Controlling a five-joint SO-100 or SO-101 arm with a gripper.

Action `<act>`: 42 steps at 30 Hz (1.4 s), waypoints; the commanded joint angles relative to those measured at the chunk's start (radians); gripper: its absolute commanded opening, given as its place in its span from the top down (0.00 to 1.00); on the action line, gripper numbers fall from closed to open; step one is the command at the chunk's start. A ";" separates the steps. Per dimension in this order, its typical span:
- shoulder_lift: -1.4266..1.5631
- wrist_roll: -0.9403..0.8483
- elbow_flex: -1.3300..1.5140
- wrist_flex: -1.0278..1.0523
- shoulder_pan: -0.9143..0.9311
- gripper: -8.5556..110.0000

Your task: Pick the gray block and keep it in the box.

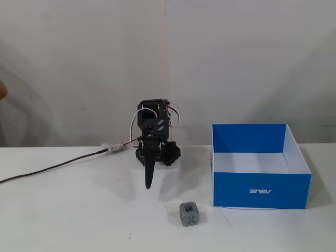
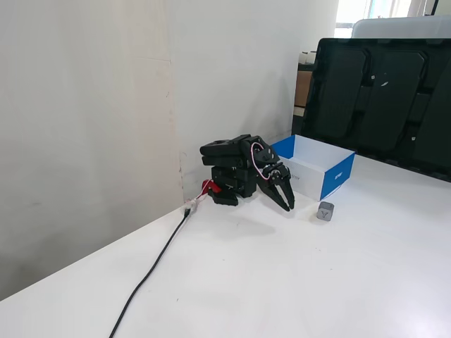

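In a fixed view: gray block point(image 1: 189, 213) sat on the bench point(image 1: 79, 210) just left of the box point(image 1: 261, 190), probably light, rigid, smooth, so best pinched across two flat faces. Hand point(image 1: 149, 181) hung folded near the base, holding nothing, opening not readable. In the other fixed view: hand point(image 2: 287, 203) looked slightly parted, empty, block point(image 2: 325, 210) apart from it.

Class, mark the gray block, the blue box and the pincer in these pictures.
gray block point(image 1: 189, 214): a fixed view, front face with the X mark.
blue box point(image 1: 261, 190): a fixed view, front wall by the logo.
pincer point(image 2: 285, 203): a fixed view, between its fingertips.
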 commanded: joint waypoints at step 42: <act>0.166 -0.041 -0.100 0.023 -0.106 0.93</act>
